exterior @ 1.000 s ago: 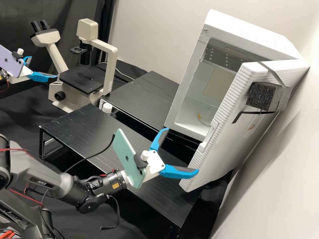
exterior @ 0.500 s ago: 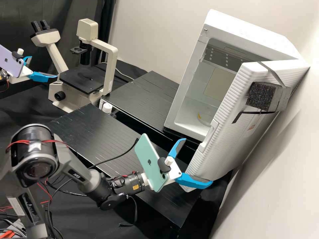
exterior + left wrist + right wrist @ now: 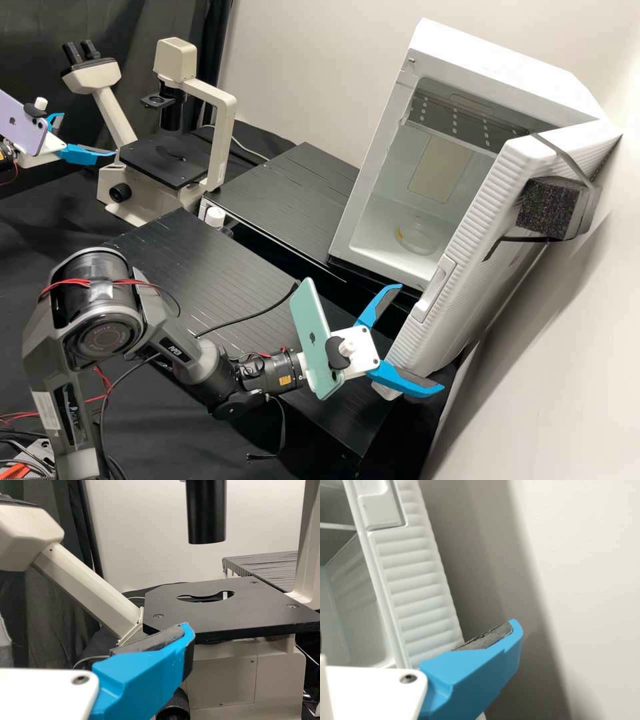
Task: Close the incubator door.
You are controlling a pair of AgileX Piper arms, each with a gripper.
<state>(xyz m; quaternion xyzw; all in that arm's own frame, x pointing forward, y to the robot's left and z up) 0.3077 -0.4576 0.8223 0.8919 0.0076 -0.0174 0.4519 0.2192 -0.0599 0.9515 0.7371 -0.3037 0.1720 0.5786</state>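
The white incubator (image 3: 493,63) stands tilted in the high view, its ribbed door (image 3: 487,267) wide open towards the wall. My right gripper (image 3: 421,337) is open at the door's lower free corner, one finger towards the inner side and the other at the outer face; contact cannot be told. In the right wrist view, one finger of the right gripper (image 3: 475,675) overlaps the lower end of the door (image 3: 420,590), on the wall side. Far off at the left, my left gripper (image 3: 89,135) is open beside the microscope; the left wrist view shows a finger of the left gripper (image 3: 145,675) before the stage.
A beige microscope (image 3: 217,143) stands at the back left. Black slatted platforms (image 3: 280,200) run up to the incubator, which holds a clear dish (image 3: 419,239). A dark foam block (image 3: 550,207) is strapped to the door. The pale wall (image 3: 573,373) rises close behind the door.
My right gripper has moved right and towards the front, staying open. The door has swung somewhat wider, towards the wall, showing more of the interior. The left gripper has kept still.
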